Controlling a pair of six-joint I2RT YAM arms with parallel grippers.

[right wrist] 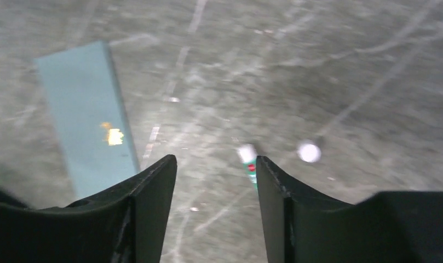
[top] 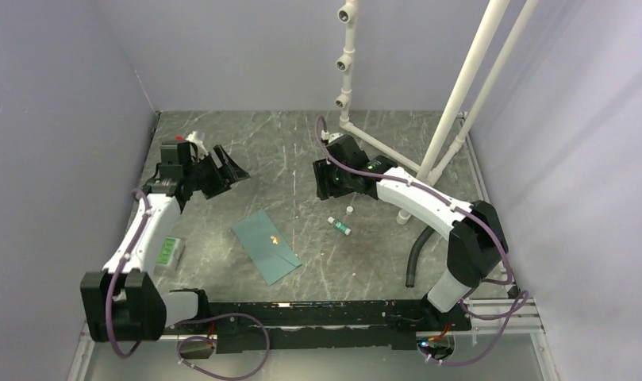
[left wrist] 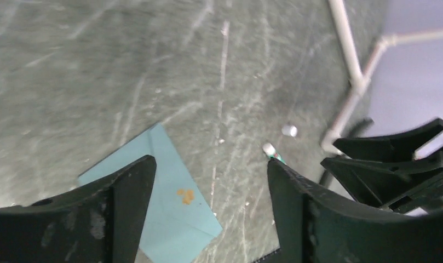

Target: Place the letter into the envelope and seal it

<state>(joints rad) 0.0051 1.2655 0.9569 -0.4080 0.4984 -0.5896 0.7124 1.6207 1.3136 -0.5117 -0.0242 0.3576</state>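
The teal envelope [top: 266, 246] lies flat on the table with a small gold mark on its face, between the two arms. It also shows in the left wrist view [left wrist: 170, 181] and the right wrist view [right wrist: 85, 109]. The letter is out of view. My left gripper [top: 234, 171] hangs open above the table at the far left, up and left of the envelope, with nothing between its fingers [left wrist: 211, 161]. My right gripper [top: 325, 184] is open and empty too [right wrist: 214, 159], above the table up and right of the envelope.
A small green-and-white glue stick [top: 340, 226] and its white cap [top: 350, 209] lie right of the envelope. A green-and-white packet [top: 168, 254] sits by the left arm. White pipes [top: 460, 87] rise at the back right, and a black hose [top: 417, 254] lies near the right arm's base.
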